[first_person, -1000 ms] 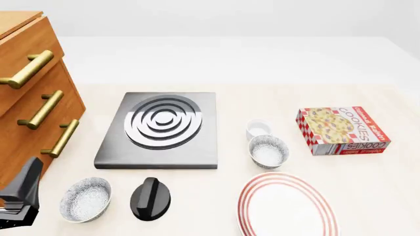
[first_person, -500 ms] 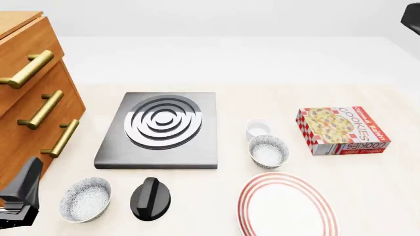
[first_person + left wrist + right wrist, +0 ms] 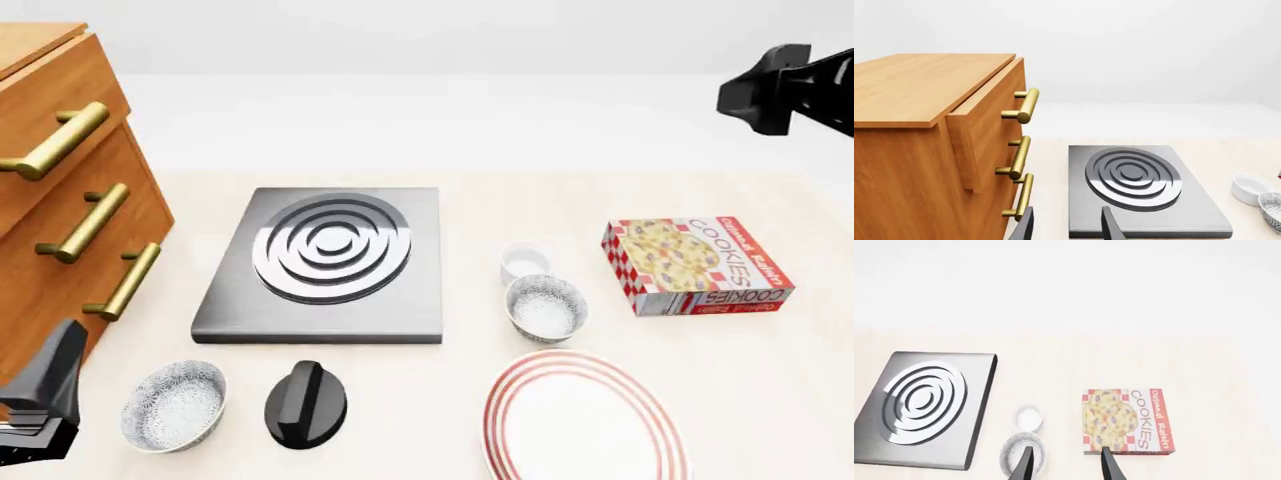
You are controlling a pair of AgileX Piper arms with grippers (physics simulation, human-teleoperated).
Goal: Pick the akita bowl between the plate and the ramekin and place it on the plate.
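While I watch from the front view, the small dark bowl with the speckled white inside (image 3: pixel 546 307) sits between the small plain white ramekin (image 3: pixel 526 263), touching or just beside it on the far side, and the large white plate with thin red rings (image 3: pixel 583 420) on the near side. My right gripper (image 3: pixel 1065 466) is high at the far right, well apart from the bowl; its wrist view shows two dark fingers with a moderate gap, nothing between them. My left gripper (image 3: pixel 1066 226) waits at the near left beside the wooden drawer cabinet with brass handles (image 3: pixel 60 210), fingers also apart and empty. A second speckled bowl (image 3: pixel 174 405) lies near left, next to a black knob-like object (image 3: pixel 306 402), perhaps a lid. The red cookie box (image 3: pixel 695 265) lies right of the ramekin, the grey ringed burner plate (image 3: pixel 326 262) left.
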